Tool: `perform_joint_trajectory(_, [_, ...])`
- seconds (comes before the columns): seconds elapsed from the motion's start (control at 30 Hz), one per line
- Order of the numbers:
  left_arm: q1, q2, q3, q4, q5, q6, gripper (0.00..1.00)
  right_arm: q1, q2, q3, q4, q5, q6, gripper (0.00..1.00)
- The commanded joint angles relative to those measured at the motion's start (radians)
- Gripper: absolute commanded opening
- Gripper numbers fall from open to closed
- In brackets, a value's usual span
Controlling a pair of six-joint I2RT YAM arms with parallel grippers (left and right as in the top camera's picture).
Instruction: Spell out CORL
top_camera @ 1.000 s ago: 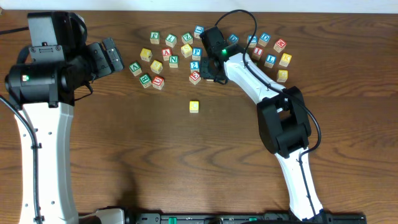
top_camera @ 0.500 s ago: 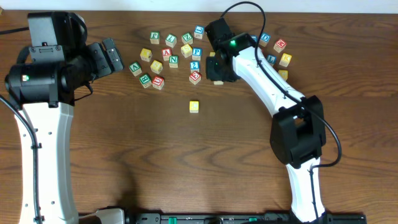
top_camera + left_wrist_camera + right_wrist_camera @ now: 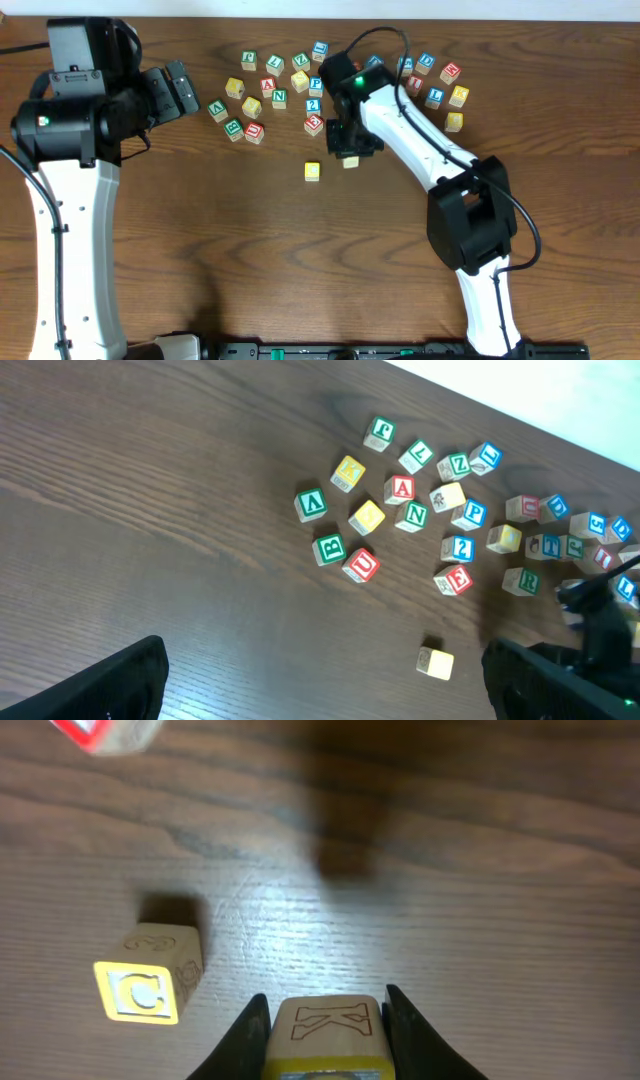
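A yellow-faced C cube [image 3: 312, 171] [image 3: 150, 985] lies alone on the table, in front of the pile. My right gripper [image 3: 347, 148] [image 3: 327, 1002] is shut on another yellow-topped cube [image 3: 350, 160] [image 3: 328, 1030] and holds it just right of the C cube. A K is engraved on the held cube's side, and its top letter is hidden. The green R cube [image 3: 521, 581] sits at the pile's near edge. A blue-lettered cube that looks like an L [image 3: 487, 456] sits at the back. My left gripper [image 3: 178, 88] [image 3: 320, 695] hangs open far to the left with nothing between its fingers.
Several lettered cubes [image 3: 268, 88] are scattered at the back centre, with a red E cube [image 3: 313, 124] nearest the C. More cubes [image 3: 445, 85] lie behind the right arm. The right arm stretches across from the front right.
My right gripper has carried the yellow-topped cube out of the pile toward the front, and now holds it beside the C cube. The left arm has not moved.
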Motion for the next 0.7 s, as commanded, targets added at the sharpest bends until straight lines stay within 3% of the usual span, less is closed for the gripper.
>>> perform_joint_trajectory(0.0, [0.003, 0.022, -0.004, -0.002, 0.010, 0.013, 0.99, 0.019, 0.015, -0.033, 0.026, -0.003, -0.003, 0.23])
perform_joint_trajectory(0.67, [0.003, 0.031, -0.004, -0.002, 0.010, 0.013, 0.99, 0.081, 0.016, -0.166, 0.220, 0.032, 0.083, 0.23])
